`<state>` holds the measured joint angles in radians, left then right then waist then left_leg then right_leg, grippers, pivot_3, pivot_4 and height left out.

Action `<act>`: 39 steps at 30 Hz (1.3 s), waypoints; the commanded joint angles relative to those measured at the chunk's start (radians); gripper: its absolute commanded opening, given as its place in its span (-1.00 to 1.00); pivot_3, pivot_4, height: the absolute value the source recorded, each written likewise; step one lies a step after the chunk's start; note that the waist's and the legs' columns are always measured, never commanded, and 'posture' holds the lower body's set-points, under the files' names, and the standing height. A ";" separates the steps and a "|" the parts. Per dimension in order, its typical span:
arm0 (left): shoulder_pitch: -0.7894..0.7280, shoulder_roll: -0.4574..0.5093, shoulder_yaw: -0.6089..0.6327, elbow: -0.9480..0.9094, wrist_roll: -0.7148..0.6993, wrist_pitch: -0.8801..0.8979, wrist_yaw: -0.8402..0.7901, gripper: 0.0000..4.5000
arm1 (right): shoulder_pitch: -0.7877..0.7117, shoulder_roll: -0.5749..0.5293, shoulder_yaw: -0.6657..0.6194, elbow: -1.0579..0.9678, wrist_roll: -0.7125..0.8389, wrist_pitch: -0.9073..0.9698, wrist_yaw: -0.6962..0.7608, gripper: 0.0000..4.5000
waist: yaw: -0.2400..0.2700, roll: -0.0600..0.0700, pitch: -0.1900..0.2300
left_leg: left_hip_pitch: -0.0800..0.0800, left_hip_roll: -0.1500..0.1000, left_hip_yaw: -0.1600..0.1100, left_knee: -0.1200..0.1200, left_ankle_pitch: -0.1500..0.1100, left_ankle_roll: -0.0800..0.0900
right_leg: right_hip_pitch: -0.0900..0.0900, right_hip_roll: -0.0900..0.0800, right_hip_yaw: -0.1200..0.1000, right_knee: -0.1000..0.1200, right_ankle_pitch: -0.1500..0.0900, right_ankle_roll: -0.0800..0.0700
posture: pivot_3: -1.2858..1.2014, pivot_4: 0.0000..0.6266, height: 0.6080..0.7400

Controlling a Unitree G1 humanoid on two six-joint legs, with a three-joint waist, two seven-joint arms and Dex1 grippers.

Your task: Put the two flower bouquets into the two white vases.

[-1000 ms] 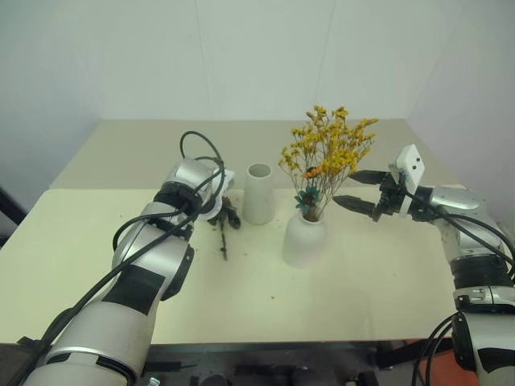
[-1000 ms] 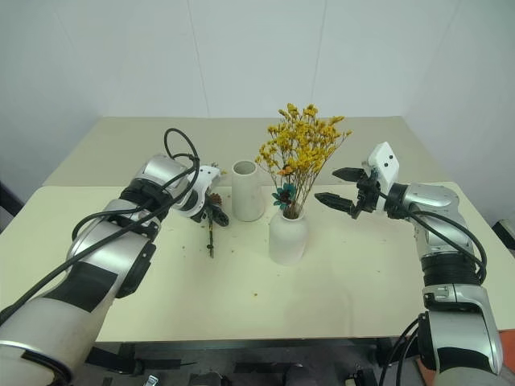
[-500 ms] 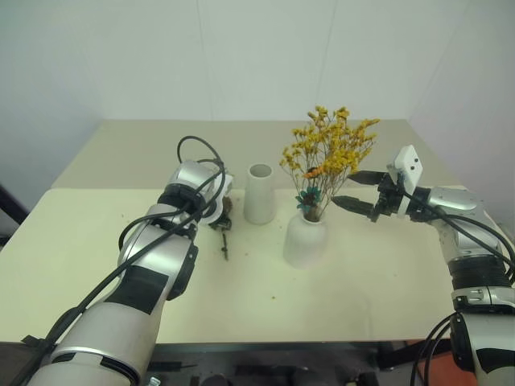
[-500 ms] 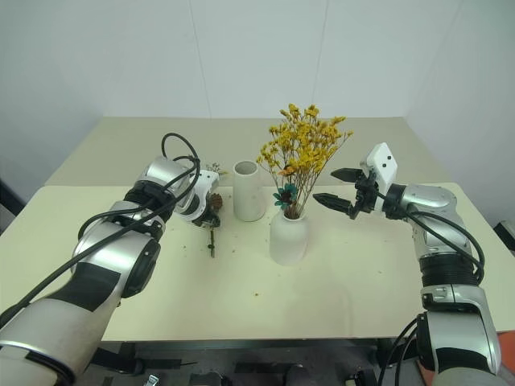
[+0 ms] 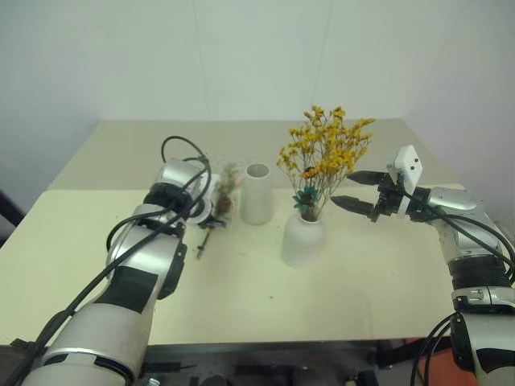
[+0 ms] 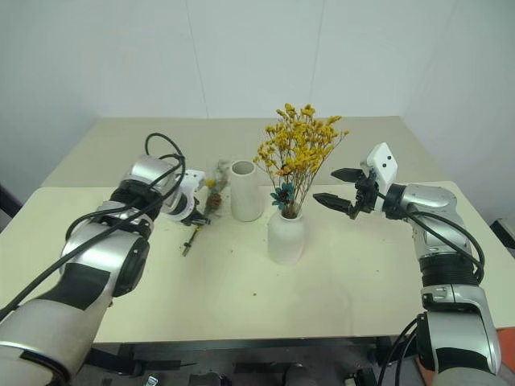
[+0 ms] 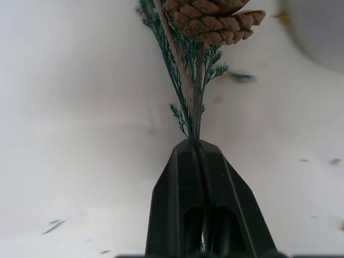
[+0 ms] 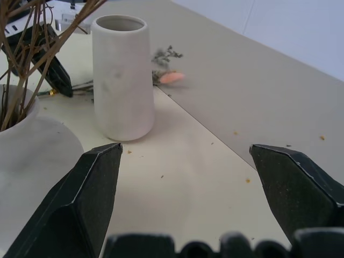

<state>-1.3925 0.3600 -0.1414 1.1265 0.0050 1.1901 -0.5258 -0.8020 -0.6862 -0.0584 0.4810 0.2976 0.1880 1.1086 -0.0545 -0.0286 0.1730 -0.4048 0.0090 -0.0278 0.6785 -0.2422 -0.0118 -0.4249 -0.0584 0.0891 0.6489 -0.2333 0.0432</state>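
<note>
The small sprig bundle (image 6: 211,195) was a thin cluster of bare stems carrying a scaly brown pinecone (image 7: 212,19), feathery dark-green fronds and pale plumes. It sat left of centre in the head views, just left of the tall vase (image 6: 246,190), its lower stem slanting down toward the pale surface (image 6: 241,289). The left claw (image 7: 200,161) was pressed together on those stems, pinching them just below the pinecone.

The tall vase was a slim, matte white cylinder with an open round mouth, standing upright at the frame's centre. Just right of it and nearer the camera stood the dome vase (image 6: 287,236), squat, rounded and matte white with a narrow neck. The bushy bouquet (image 6: 299,149) rose from that neck: wiry brown stems fanning into a dense cloud of tiny yellow-orange blossoms, with a few teal leaves low down.

The right claw (image 6: 336,186), on the right of the frame, hung spread wide beside the bouquet, holding nothing.
</note>
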 commanded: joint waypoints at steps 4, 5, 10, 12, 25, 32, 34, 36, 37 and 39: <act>-0.043 0.067 0.099 -0.102 -0.020 -0.136 0.057 -0.99 | -0.056 -0.021 -0.013 0.058 -0.001 -0.013 0.044 1.00 | 0.009 0.000 0.000 | 0.000 0.000 0.000 0.000 0.000 0.000 | 0.000 -0.001 0.000 0.000 0.000 0.000 | 0.03 -0.52 1.00; -0.050 0.071 0.112 -0.110 -0.020 -0.154 0.070 -0.99 | -0.072 -0.022 -0.007 0.079 -0.007 -0.019 0.057 1.00 | 0.009 0.000 0.000 | 0.000 0.000 0.000 0.000 0.000 0.000 | 0.000 -0.001 0.000 0.000 0.000 0.000 | 0.03 -0.52 1.00; -0.066 0.081 0.191 -0.186 -0.059 -0.288 0.079 -0.99 | -0.179 -0.007 0.020 0.235 -0.045 -0.038 0.107 1.00 | 0.009 0.000 0.000 | -0.001 0.000 0.000 0.000 0.000 0.000 | 0.000 -0.001 -0.001 0.000 0.000 0.000 | 0.03 -0.52 1.00; -0.064 0.073 0.211 -0.229 -0.079 -0.323 0.073 -0.99 | -0.225 0.004 0.029 0.299 -0.062 -0.043 0.126 1.00 | 0.009 0.000 0.000 | -0.001 0.000 0.000 0.000 0.000 0.000 | 0.000 -0.001 -0.001 0.000 0.000 0.000 | 0.03 -0.52 1.00; -0.032 0.016 0.261 -0.395 -0.192 -0.419 -0.001 -0.99 | -0.391 0.091 0.046 0.530 -0.116 -0.044 0.171 1.00 | 0.006 0.000 0.000 | -0.001 0.000 0.000 0.000 0.000 0.000 | 0.000 -0.001 0.000 0.001 0.001 0.001 | 0.03 -0.52 1.00; -0.003 -0.006 0.250 -0.463 -0.223 -0.398 -0.037 -0.99 | -0.438 0.109 0.033 0.586 -0.131 -0.054 0.180 1.00 | 0.006 0.000 0.000 | -0.002 0.000 0.000 0.000 0.000 0.000 | 0.000 -0.002 0.000 0.002 0.001 0.002 | 0.03 -0.52 1.00; 0.014 -0.003 0.242 -0.494 -0.230 -0.384 -0.054 -0.99 | -0.445 0.104 0.030 0.587 -0.130 -0.054 0.191 1.00 | 0.006 0.000 0.000 | -0.002 0.000 0.000 0.000 0.000 0.000 | 0.000 -0.002 0.000 0.002 0.002 0.002 | 0.03 -0.52 1.00; 0.027 -0.001 0.238 -0.519 -0.235 -0.375 -0.069 -0.99 | -0.445 0.102 0.031 0.588 -0.133 -0.058 0.195 1.00 | 0.005 0.000 0.000 | -0.001 0.000 0.000 0.000 0.000 0.000 | 0.000 -0.002 0.000 0.002 0.002 0.002 | 0.03 -0.52 1.00; 0.033 0.000 0.235 -0.531 -0.237 -0.368 -0.077 -0.99 | -0.444 0.100 0.031 0.588 -0.134 -0.058 0.197 1.00 | 0.005 0.000 0.000 | -0.001 0.000 0.000 0.000 0.000 0.000 | 0.000 -0.002 0.000 0.002 0.002 0.002 | 0.03 -0.52 1.00; 0.049 -0.004 0.230 -0.547 -0.239 -0.367 -0.085 -0.99 | -0.443 0.100 0.030 0.590 -0.135 -0.059 0.197 1.00 | 0.004 0.000 0.000 | -0.001 0.000 0.000 0.000 0.000 0.000 | 0.000 -0.002 0.000 0.002 0.002 0.002 | 0.03 -0.52 1.00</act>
<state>-1.3346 0.3491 0.0923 0.6302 -0.2154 0.8207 -0.5949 -1.2061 -0.5677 -0.0099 1.0803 0.1660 0.1532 1.2976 -0.0508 -0.0284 0.1730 -0.4062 0.0086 -0.0276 0.6784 -0.2421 -0.0122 -0.4253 -0.0599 0.0888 0.6513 -0.2318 0.0450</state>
